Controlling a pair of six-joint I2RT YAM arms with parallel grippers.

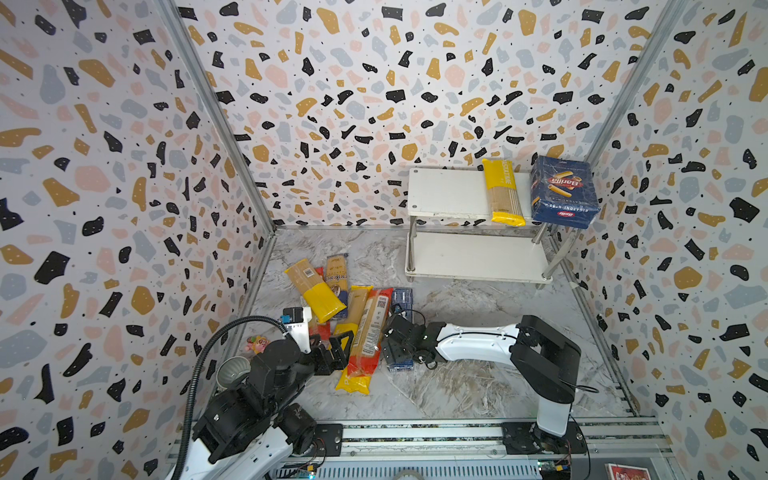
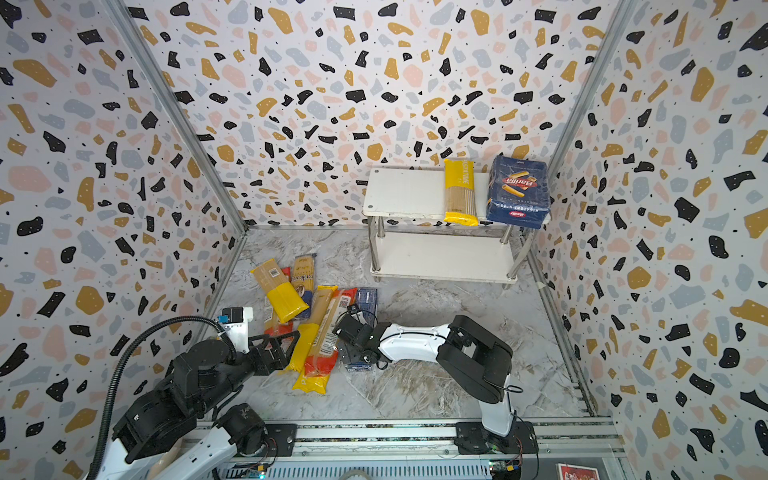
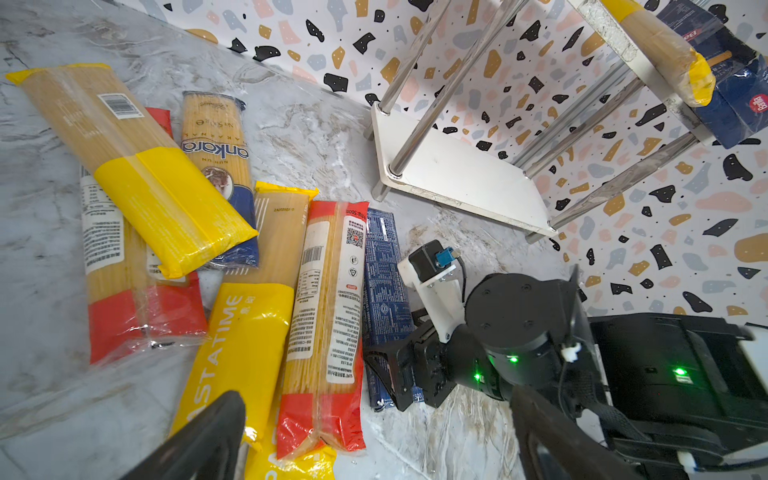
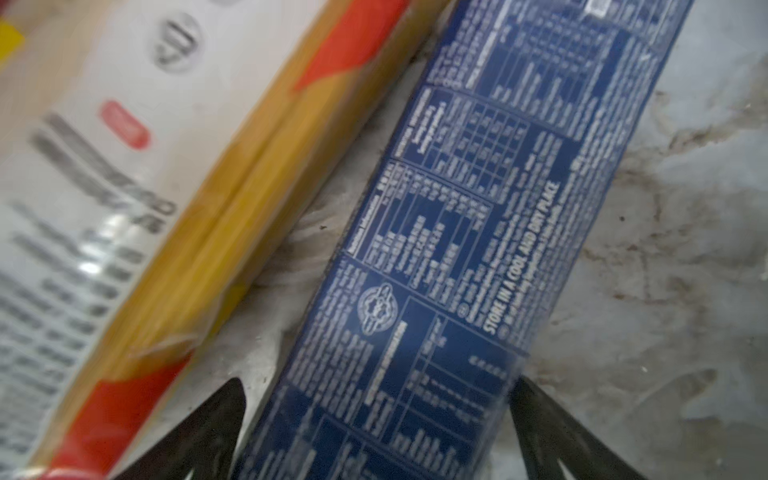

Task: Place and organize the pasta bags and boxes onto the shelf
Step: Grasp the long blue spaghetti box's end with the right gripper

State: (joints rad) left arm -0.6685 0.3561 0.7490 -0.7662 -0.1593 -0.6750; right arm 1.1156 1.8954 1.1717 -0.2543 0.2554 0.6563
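The shelf point(image 1: 449, 195) point(image 2: 399, 191) stands at the back right. Its top board carries a yellow bag point(image 1: 503, 193) and the wide Barilla pasta box point(image 1: 563, 191) point(image 2: 519, 191). Several bags lie heaped on the floor at the left, among them a red-ended bag point(image 1: 370, 332) point(image 3: 332, 311) and a yellow PASTATIME bag point(image 3: 245, 332). Beside them lies the long narrow blue box point(image 1: 402, 299) point(image 4: 478, 228). My right gripper point(image 1: 397, 345) point(image 4: 378, 386) is open and straddles this box, a finger on each side. My left gripper point(image 1: 332, 349) point(image 3: 376, 399) hangs open and empty over the near end of the heap.
The shelf's lower board point(image 1: 478, 257) is bare. A small pink toy point(image 1: 257, 344) and a grey cup point(image 1: 232, 372) sit by the left wall. Patterned walls close in three sides. The arms' rail point(image 1: 415, 432) runs along the front.
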